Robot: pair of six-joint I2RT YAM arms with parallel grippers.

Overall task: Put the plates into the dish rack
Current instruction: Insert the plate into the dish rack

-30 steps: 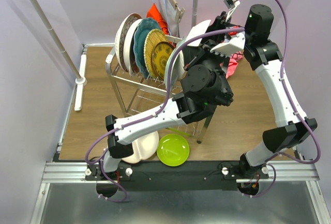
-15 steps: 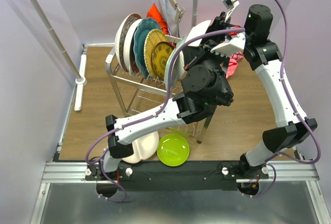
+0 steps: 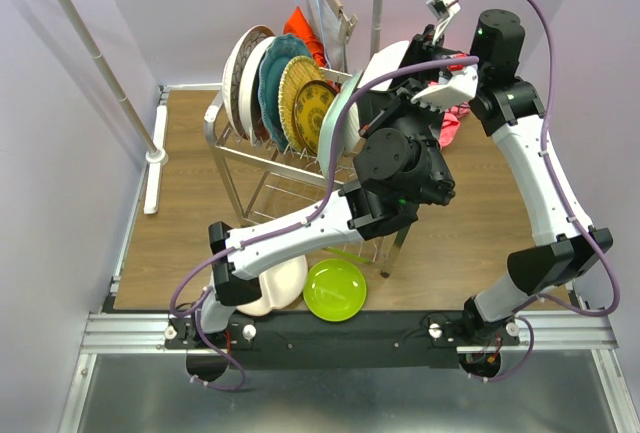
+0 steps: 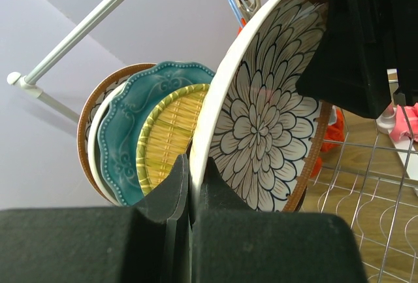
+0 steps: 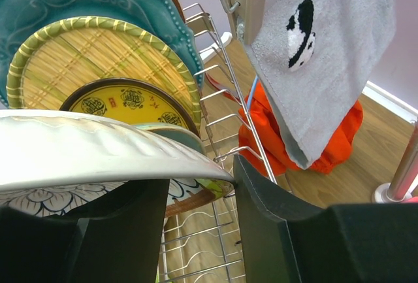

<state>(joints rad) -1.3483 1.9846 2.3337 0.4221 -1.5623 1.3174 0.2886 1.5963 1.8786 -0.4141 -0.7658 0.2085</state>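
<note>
Pinching the white plate (image 3: 385,61) by its edge, the left gripper (image 4: 190,185) holds it at the dish rack (image 3: 290,165). The right gripper (image 5: 198,188) sits around its rim, and I can't tell if it squeezes.

Nothing here can actually be read as words or numbers. The nearest thing to writing is on the yellow plate (image 5: 124,103) standing in the rack. It carries small dark roundels (image 5: 135,99) with reddish marks between them that may be characters, but they are too small and blurred to make out. The grey cloth (image 5: 320,54) clipped up above has a black-and-white badge (image 5: 299,31) stitched on it. That is a shape only, with no letters.
</note>
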